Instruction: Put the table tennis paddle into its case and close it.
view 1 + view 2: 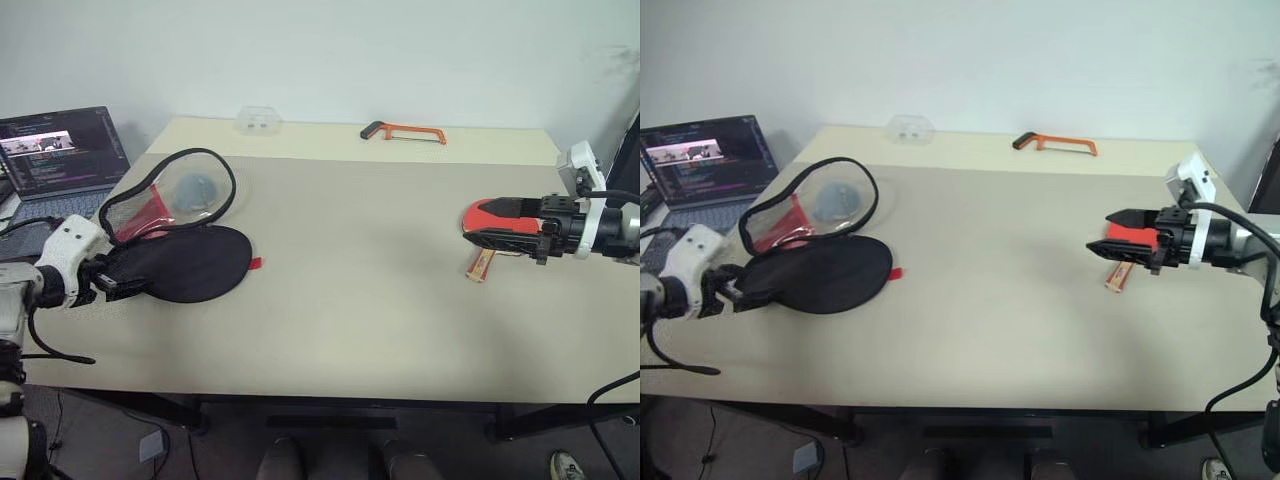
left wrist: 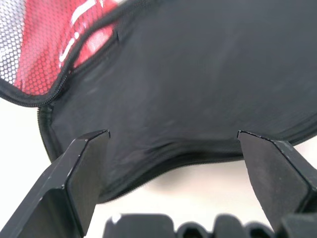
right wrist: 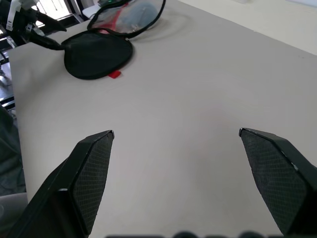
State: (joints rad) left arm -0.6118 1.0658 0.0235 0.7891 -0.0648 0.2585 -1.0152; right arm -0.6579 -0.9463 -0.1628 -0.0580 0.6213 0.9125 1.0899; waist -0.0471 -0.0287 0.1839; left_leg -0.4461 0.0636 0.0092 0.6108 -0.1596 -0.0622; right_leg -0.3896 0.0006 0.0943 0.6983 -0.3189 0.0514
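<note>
Setting: a beige table against a pale wall, with a laptop off its left end
Case: the case lies unzipped just ahead of the left gripper, black half flat on the table, the red mesh half raised beyond it
Left gripper: jaws spread wide, one on either side of the case's narrow end, nothing clamped; whether they touch the fabric I cannot tell
Paddle: the paddle sits at the right gripper, well apart from the case, red face between and below the fingers, handle poking out underneath
Right gripper: fingers wide apart, with bare table ahead of them in the wrist view; whether it grips the paddle or hovers over it I cannot tell
Step in hand: likely pinning the case so the paddle can be brought over
Next move: the left jaws need to close on the case's end, then the paddle has to travel across to the opening, head first
Count: one case, one paddle, one orange hacksaw at the far edge, one clear plastic box, one laptop, two grippers
</note>
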